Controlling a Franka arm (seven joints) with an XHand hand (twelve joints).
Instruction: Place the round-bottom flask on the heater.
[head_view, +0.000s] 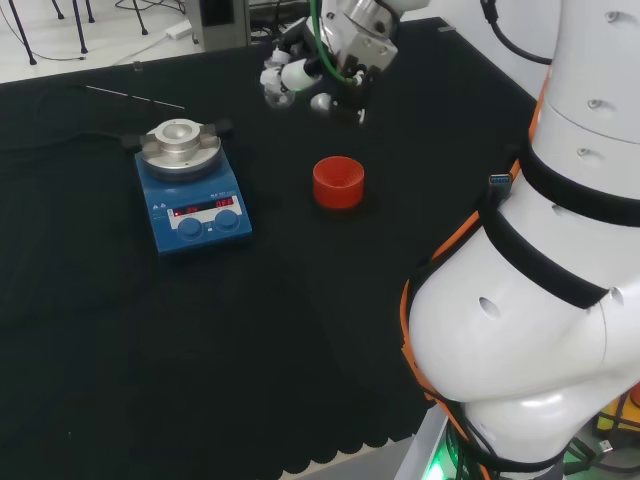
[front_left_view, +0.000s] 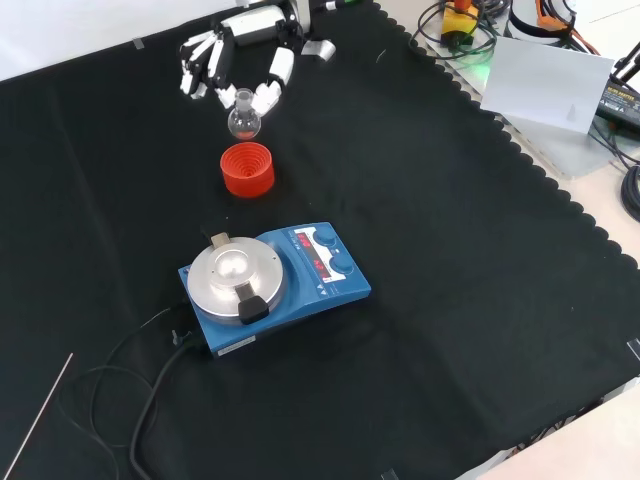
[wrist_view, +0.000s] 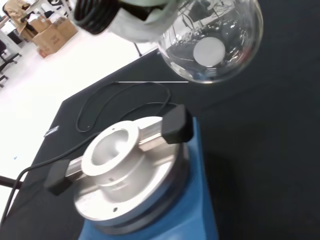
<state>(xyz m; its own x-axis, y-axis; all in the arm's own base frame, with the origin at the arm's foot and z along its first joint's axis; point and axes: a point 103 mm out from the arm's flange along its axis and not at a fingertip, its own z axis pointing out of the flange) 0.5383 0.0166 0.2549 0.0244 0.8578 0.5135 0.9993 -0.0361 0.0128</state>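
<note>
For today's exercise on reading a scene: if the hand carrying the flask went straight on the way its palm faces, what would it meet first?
Probably the heater: the wrist view past the hand and held flask looks onto its metal top, though depth is unclear.

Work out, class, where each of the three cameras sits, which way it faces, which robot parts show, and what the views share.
Head view: behind and above the base, facing the bench; white arm links at right, hand above the red stand.
Front view: opposite the arm, looking down; hand holds the flask over the stand.
Wrist view: at the wrist, looking past the flask at the heater.
Shared: the blue heater.
</note>
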